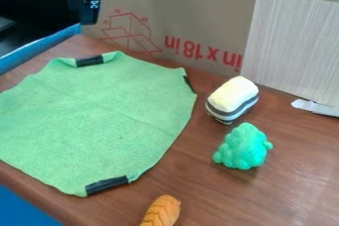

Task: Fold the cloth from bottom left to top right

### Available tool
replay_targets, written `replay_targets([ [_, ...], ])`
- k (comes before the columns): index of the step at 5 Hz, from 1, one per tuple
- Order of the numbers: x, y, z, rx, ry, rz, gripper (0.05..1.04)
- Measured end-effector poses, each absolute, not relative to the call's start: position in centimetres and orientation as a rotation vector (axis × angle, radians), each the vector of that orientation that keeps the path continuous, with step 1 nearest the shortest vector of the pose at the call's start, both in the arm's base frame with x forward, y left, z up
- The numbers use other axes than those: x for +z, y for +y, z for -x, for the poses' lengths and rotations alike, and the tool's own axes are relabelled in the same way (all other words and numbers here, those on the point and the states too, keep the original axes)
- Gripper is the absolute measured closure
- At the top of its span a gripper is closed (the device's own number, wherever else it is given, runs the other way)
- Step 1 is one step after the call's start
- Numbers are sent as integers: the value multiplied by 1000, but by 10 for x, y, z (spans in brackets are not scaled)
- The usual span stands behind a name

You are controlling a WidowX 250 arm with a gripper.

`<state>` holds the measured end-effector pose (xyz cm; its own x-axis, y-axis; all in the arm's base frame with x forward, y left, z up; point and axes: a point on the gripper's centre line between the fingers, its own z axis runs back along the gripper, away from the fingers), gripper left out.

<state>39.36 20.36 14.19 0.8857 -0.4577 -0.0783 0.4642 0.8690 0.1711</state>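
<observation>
green cloth (pixel 99 116), spread flat on the left of the brown table (pixel 205 190) as i see it from here, with the black claw (pixel 88 21) beyond its far edge, nearest the far black strip (pixel 89 61); whether the claw is wide or narrow, i cannot tell. the lower-left side, where the fold should begin, lies across the cloth from the claw, so the coming move likely calls for a reach over it. no clear long axis shows, the left margin being cut off; the intended fold line would run upper left to lower right.
</observation>
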Motion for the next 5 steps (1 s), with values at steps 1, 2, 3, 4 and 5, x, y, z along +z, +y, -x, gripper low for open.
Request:
replay_targets([
  [1, 119, 203, -392, -482, 72, -157, 83],
  [2, 82, 198, -361, -471, 40, -167, 83],
  [3, 100, 210, -319, -238, -224, -192, 84],
  [4, 104, 209, -289, -27, -385, -142, 84],
  [5, 112, 210, -264, 162, -480, -120, 84],
])
